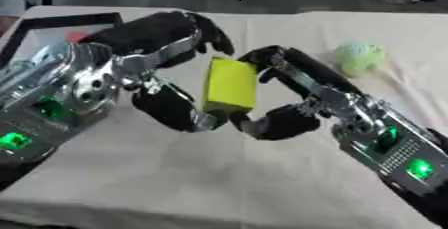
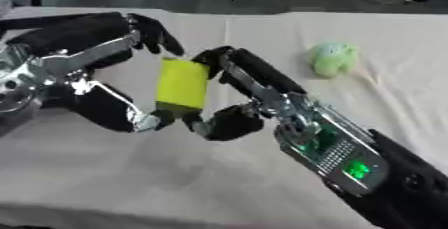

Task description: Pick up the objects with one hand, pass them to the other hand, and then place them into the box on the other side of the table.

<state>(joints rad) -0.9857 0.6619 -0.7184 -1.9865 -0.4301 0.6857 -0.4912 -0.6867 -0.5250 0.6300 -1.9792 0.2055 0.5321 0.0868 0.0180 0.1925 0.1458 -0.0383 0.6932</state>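
Left hand [image 1: 153, 68]: fingers and thumb open at yellow block [image 1: 230, 85], held upright above the table [image 1: 201, 183]; right hand [image 1: 293, 98]: curled on the same block from the opposite side; pale green soft toy [image 1: 360, 58]: on the cloth, right; black-framed box [image 1: 61, 28]: far left.

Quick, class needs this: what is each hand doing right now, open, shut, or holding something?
Left hand: open at the yellow block, fingers above, thumb below.
Right hand: curled round the yellow block, on its other side.
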